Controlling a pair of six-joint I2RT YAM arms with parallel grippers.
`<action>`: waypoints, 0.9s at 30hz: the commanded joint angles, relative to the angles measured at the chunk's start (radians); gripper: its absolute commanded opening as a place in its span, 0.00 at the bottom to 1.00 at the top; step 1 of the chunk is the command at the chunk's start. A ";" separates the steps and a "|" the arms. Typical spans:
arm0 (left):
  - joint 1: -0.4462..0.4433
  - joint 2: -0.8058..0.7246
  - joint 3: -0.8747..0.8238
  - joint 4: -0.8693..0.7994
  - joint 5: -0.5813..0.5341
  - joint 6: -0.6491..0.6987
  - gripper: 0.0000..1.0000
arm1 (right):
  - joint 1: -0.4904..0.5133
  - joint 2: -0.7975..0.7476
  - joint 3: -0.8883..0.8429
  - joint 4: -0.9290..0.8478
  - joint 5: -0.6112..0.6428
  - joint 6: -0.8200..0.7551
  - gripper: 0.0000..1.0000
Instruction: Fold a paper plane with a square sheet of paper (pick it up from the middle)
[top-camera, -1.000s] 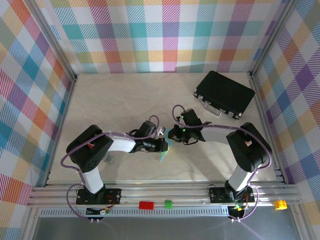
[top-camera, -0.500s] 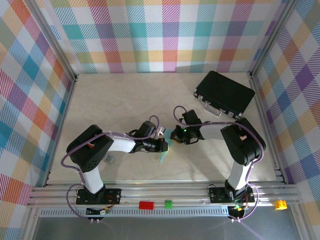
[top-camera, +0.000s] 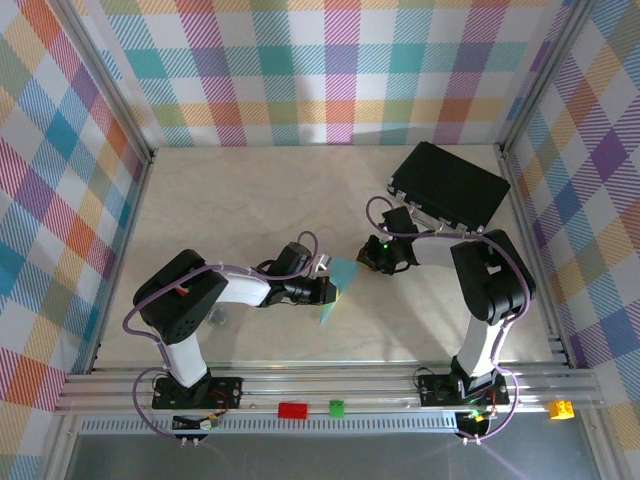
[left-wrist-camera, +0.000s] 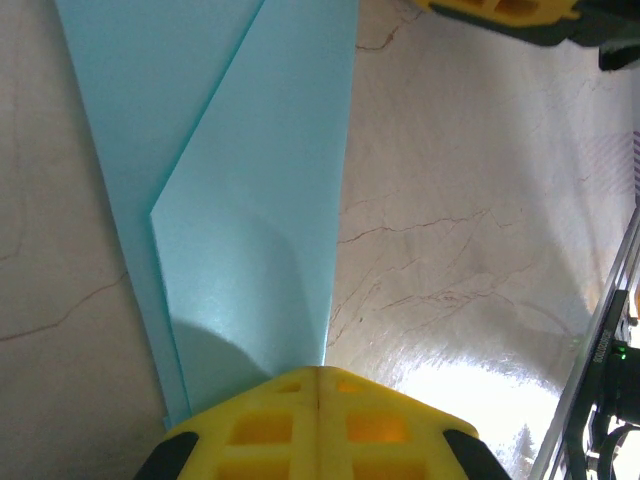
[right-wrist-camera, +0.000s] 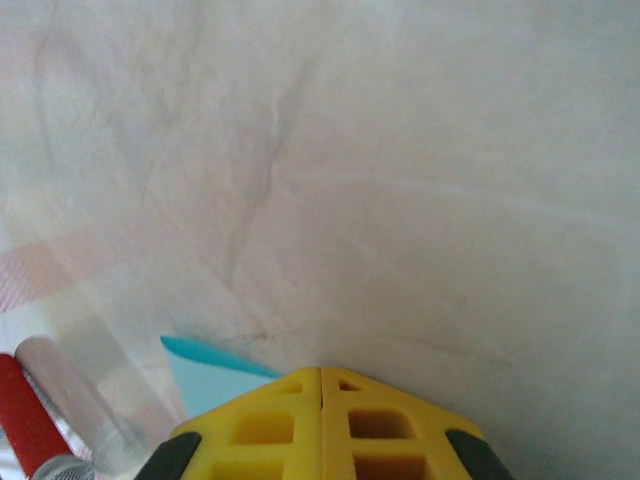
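The light-blue sheet of paper (top-camera: 338, 281) lies folded into a long pointed shape on the marble table, mid-front. In the left wrist view the paper (left-wrist-camera: 240, 190) shows a diagonal flap edge and a straight right edge. My left gripper (top-camera: 329, 292) (left-wrist-camera: 318, 372) is shut, its yellow tips resting at the paper's near end on that right edge. My right gripper (top-camera: 368, 260) (right-wrist-camera: 320, 371) is shut and empty, just right of the paper and apart from it. A paper corner (right-wrist-camera: 212, 376) shows to the left of its tips. The right gripper's yellow fingers (left-wrist-camera: 500, 8) cross the top edge of the left wrist view.
A black rectangular case (top-camera: 450, 188) lies at the back right, close behind the right wrist. Plaid walls (top-camera: 60, 180) enclose the table on three sides. The front rail (top-camera: 330, 392) carries red, green and yellow blocks.
My right gripper has pulled back from the paper to the right and toward the case. More of the paper's top now shows. The left arm has not moved.
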 joint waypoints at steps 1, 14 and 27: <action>-0.004 0.061 -0.060 -0.163 -0.008 0.000 0.00 | -0.024 0.016 0.023 -0.057 0.068 -0.013 0.04; -0.004 0.051 -0.062 -0.148 -0.010 -0.014 0.00 | -0.015 -0.142 -0.010 0.007 -0.053 -0.032 0.08; -0.004 0.028 -0.031 -0.151 0.011 -0.030 0.00 | 0.062 -0.014 -0.056 0.022 -0.062 -0.016 0.03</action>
